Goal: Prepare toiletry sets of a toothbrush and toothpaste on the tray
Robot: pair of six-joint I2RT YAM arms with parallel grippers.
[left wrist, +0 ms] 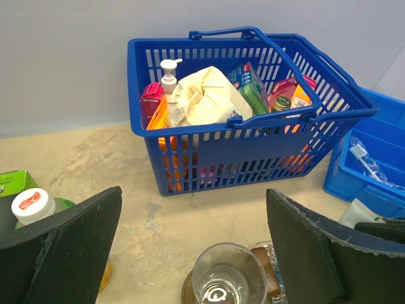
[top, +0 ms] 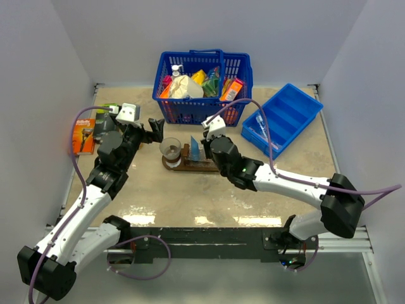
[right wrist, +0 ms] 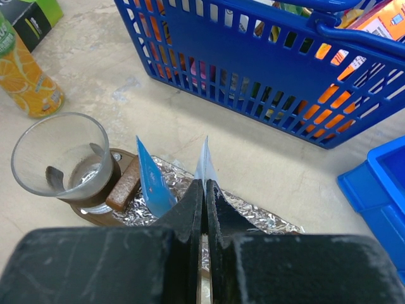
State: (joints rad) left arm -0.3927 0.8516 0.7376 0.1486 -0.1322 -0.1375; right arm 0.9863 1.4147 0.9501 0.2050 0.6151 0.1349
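**Right jaws pinch the pale tube over the tray; left jaws wide apart**

The right gripper (right wrist: 204,185) has its jaws closed to a slit on the pale tube (right wrist: 204,161), which stands upright at their tips over the foil (right wrist: 253,216) on the tray (right wrist: 88,214). Just left of them stand the blue tube (right wrist: 152,180), a brown block (right wrist: 124,185) and a glass (right wrist: 60,155). The juice bottle (right wrist: 28,79) is farther left. The basket (right wrist: 253,69) fills the space beyond.

The left gripper (left wrist: 195,196) is spread and empty, with the glass below it. The wrapped toothbrush (left wrist: 364,158) lies to the right in the bin (left wrist: 354,196).
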